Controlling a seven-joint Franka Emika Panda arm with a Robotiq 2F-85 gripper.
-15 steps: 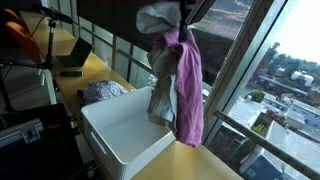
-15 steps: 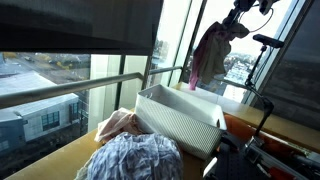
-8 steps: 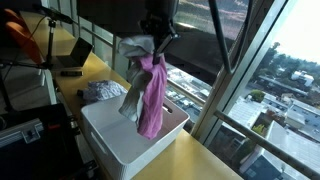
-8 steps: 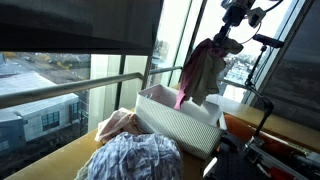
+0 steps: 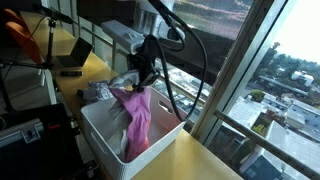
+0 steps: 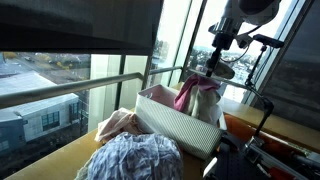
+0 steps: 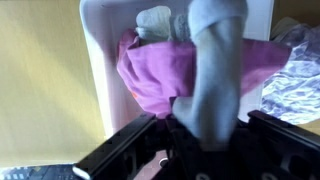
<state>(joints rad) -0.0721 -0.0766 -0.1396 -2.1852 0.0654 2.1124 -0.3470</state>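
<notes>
My gripper (image 5: 148, 78) hangs over the white bin (image 5: 108, 155), opening around a bundle of clothes. A pink garment (image 5: 137, 115) and a grey one trail from it down into the bin. In an exterior view the gripper (image 6: 212, 68) sits just above the bin's ribbed wall (image 6: 175, 125), with the pink garment (image 6: 187, 95) draped inside. The wrist view shows the grey garment (image 7: 215, 80) running up between my black fingers (image 7: 120, 155), the pink garment (image 7: 160, 75) spread beneath it, and the bin's rim (image 7: 98, 70) at the left.
A patterned cloth heap (image 5: 100, 92) lies on the yellow table (image 5: 190, 160) beside the bin; in an exterior view the patterned heap (image 6: 135, 155) is close to the camera with a peach cloth (image 6: 118, 122). A laptop (image 5: 72, 58) sits farther back. Window glass runs along the table's edge.
The gripper has come down and across from high above the bin's far edge to just over the bin. The hanging clothes now reach into the bin.
</notes>
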